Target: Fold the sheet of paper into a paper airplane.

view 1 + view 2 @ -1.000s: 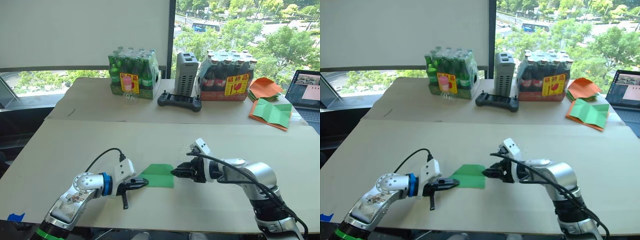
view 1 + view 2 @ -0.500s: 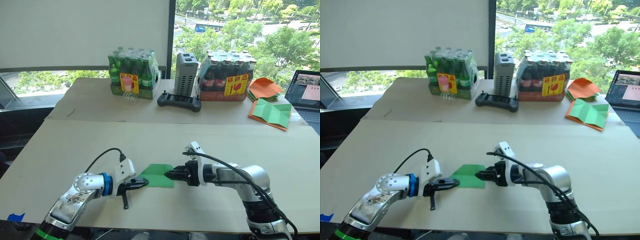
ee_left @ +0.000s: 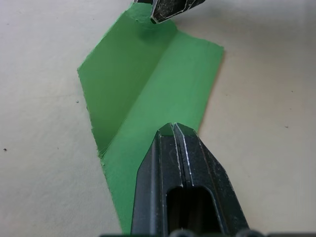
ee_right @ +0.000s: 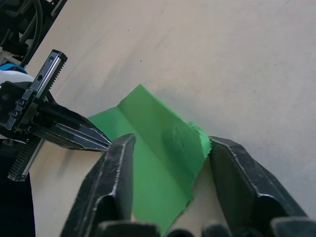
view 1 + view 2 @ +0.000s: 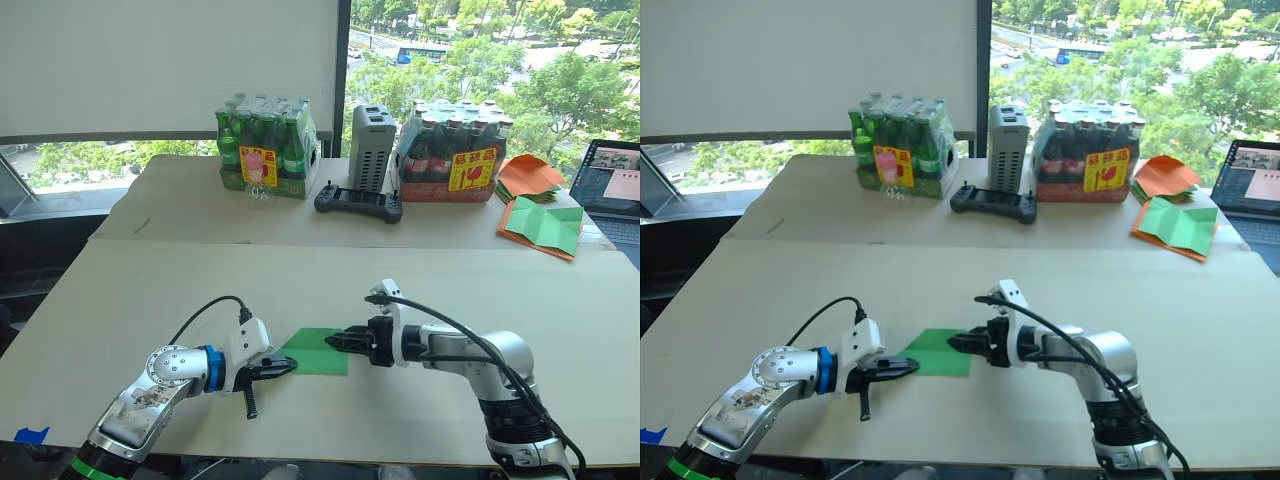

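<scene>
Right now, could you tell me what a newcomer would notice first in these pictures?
The bright green sheet of paper lies on the pale near table, the shut left gripper at one end and the open right gripper straddling the other. Behind, two shrink-wrapped bottle packs flank a grey box.

Bright daylight pours in from the window (image 5: 470,60) at twelve o'clock, slightly washing out the trees outside. The table (image 5: 150,290) is evenly lit, shadows soft and falling toward six o'clock. Head views stay sharp. In the left wrist view the near fingers (image 3: 185,192) blur, and pale glints streak their edges.
</scene>
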Controlling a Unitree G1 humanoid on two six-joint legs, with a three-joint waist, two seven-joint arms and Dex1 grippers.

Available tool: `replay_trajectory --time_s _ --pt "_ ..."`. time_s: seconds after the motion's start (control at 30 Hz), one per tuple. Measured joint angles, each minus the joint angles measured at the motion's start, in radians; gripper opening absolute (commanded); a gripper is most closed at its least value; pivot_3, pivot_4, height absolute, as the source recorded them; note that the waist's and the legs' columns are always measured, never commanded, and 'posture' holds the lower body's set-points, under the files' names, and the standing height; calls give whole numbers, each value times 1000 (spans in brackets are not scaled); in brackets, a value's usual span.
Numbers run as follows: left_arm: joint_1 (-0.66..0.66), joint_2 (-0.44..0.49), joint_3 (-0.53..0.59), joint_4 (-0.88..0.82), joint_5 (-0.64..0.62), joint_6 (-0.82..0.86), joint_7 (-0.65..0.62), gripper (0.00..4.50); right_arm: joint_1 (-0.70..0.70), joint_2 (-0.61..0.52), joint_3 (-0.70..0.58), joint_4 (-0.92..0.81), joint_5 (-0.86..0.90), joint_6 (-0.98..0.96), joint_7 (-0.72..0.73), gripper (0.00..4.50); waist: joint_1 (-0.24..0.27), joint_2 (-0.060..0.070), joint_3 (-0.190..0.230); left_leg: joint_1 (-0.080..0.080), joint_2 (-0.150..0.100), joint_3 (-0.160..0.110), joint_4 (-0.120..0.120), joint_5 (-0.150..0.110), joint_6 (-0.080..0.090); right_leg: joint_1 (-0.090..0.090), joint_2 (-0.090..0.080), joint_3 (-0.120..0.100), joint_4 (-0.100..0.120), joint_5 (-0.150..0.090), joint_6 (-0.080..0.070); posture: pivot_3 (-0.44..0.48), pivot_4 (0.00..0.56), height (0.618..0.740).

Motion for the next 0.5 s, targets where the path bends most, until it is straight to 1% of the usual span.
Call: replay_trajectory --time_s 0.13,0.33,0.47,0.5 --pt "-1 1 -1 0 0 0 -1 0 0 -3 0 1 1 -6 0 38 0 0 0 0 0 0 0 0 0 0 0 0 0 0 0 0 150 675" --pt "-3 3 -3 0 0 -1 -1 0 3 -10 4 0 7 -23 5 11 0 0 0 0 0 0 0 0 0 0 0 0 0 0 0 0 150 675" --pt "-4 8 -4 0 0 -2 -3 0 28 -51 36 -35 4 -103 56 11 1 0 0 0 0 0 0 0 0 0 0 0 -1 0 0 0 150 675" --pt "-6 11 -6 0 0 -2 -4 0 46 -75 57 -64 -3 -153 82 11 1 0 0 0 0 0 0 0 0 0 0 0 -1 0 0 0 150 675"
